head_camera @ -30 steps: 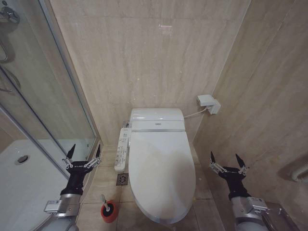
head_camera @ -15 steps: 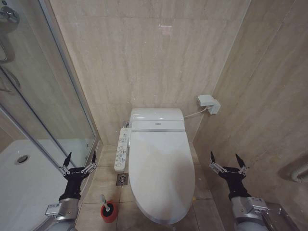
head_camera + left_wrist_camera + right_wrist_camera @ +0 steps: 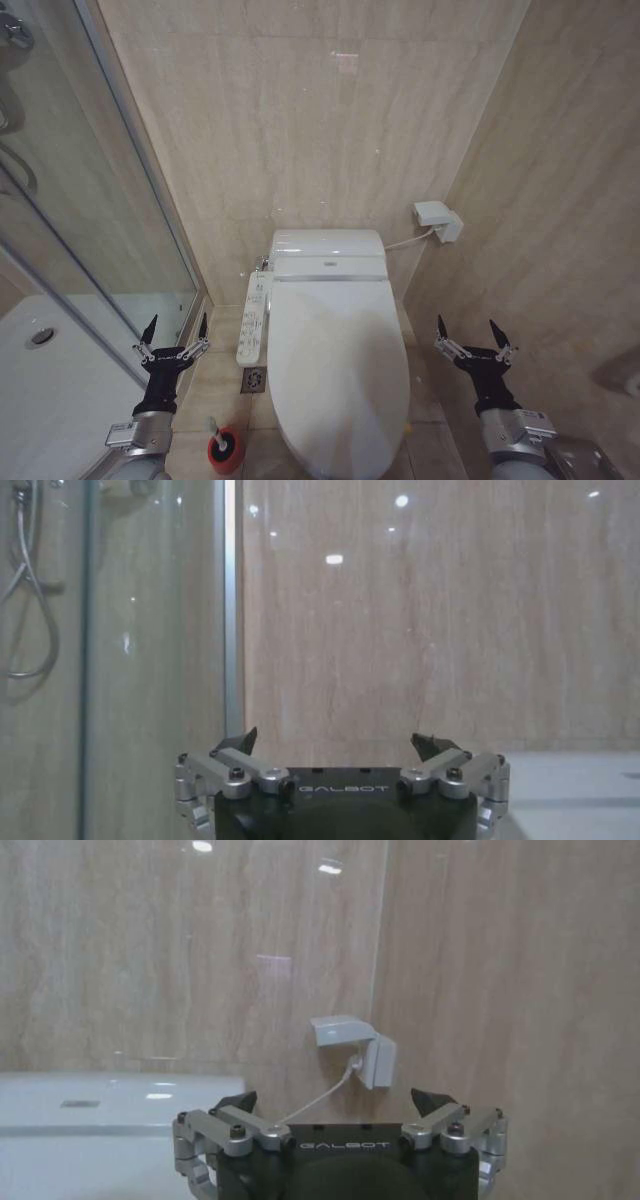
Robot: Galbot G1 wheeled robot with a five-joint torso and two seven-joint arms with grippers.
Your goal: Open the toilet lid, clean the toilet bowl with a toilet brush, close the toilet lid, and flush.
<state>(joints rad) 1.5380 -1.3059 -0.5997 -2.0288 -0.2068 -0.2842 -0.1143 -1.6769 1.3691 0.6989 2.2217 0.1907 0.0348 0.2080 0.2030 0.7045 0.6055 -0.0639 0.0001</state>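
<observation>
Two hands, left hand (image 3: 176, 334) and right hand (image 3: 476, 338), both spread empty beside one shut toilet lid (image 3: 338, 375).

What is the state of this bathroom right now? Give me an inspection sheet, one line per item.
Surface: beige floor tiles, with a floor drain beside the toilet.
Job's things: toilet lid closed flat; toilet brush standing in its red holder on the floor to the toilet's left.
Clutter: nothing seen.
Claws: left claw open, empty, above the floor near the brush; right claw open, empty, right of the toilet.
Cables: white cord running from the toilet to the wall socket.
Surroundings: glass shower enclosure on the left; button panel along the toilet's left side.
</observation>
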